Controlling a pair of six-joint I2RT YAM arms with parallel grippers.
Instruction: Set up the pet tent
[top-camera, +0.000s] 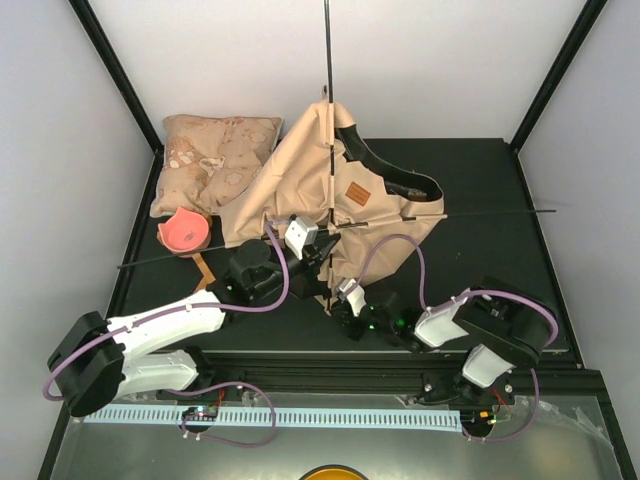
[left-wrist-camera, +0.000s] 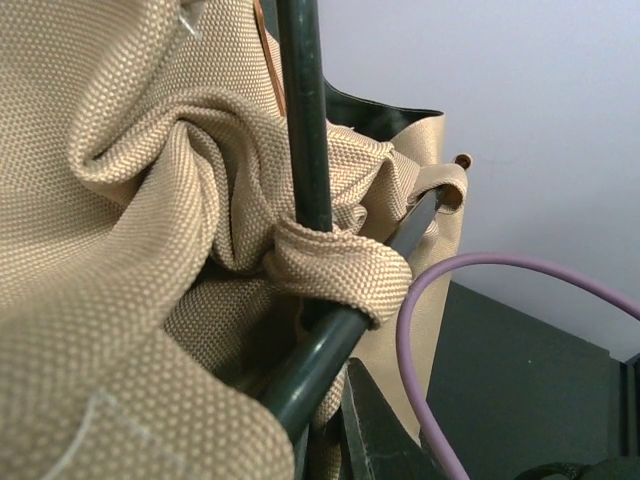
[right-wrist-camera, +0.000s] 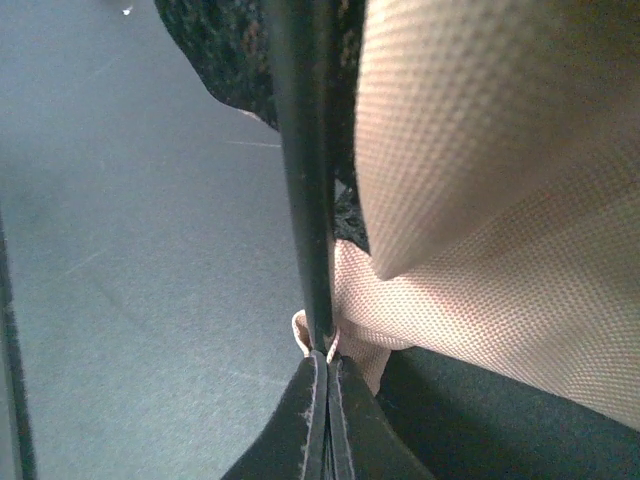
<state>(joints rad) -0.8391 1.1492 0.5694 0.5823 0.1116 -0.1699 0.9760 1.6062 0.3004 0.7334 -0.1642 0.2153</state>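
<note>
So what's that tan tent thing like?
The tent is tan woven canvas with a black floor and a brown label patch, lying half-collapsed and crumpled on the black table beside a pillow. Thin black poles thread through fabric loops and cross. The right pincer is shut at one pole's end.

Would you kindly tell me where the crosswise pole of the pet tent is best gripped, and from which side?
Probably on the bare right stretch of the crosswise pole, past the pet tent: thin, nearly level, free of canvas there, so come from above, jaws straddling it.
</note>
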